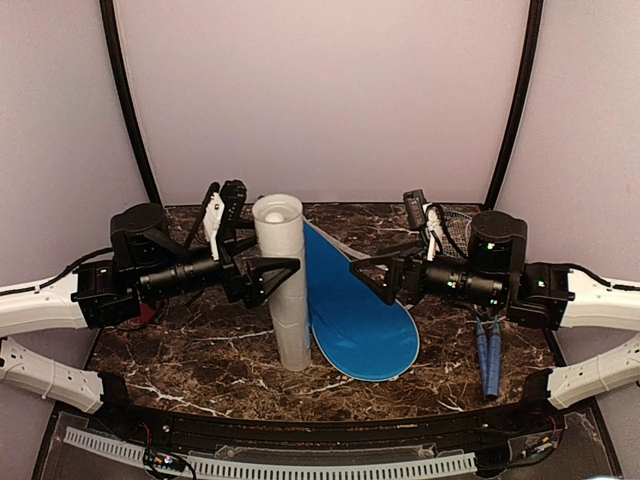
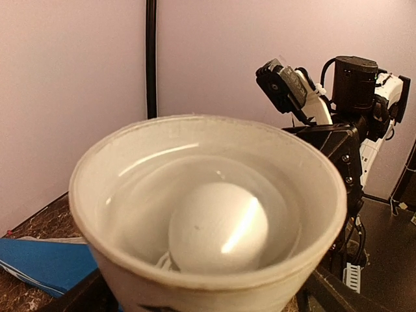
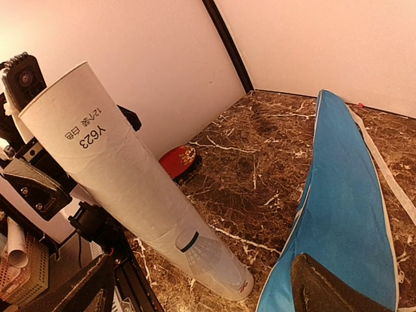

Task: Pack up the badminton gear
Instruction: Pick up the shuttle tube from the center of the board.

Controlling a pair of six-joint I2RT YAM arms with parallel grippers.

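At 6 o'clock, along the curved near edge of the worktop, a strip of dark marble shows in front of the foot of the tube and the rounded end of the cover. Toward 4 o'clock two rackets lie side by side close to the right edge. Their blue handles point at the near edge, their long axis runs 6 to 12, and their heads are hidden behind the right arm.

At centre the long white tube stands on end with its mouth up. A shuttlecock sits just inside the rim, its rounded cork uppermost.

The left gripper reaches in from 9 o'clock, its fingers spread wide on either side of the tube. I cannot tell whether they press it. The right gripper hangs released at 3 o'clock above the cover, apart from the tube.

The blue cover lies flat just right of the tube. Its broad end is toward 5 o'clock and its narrow end runs to 11 behind the tube.

A red oval object sits at 9 o'clock near the left edge. Bare marble shows beyond it, toward 12.
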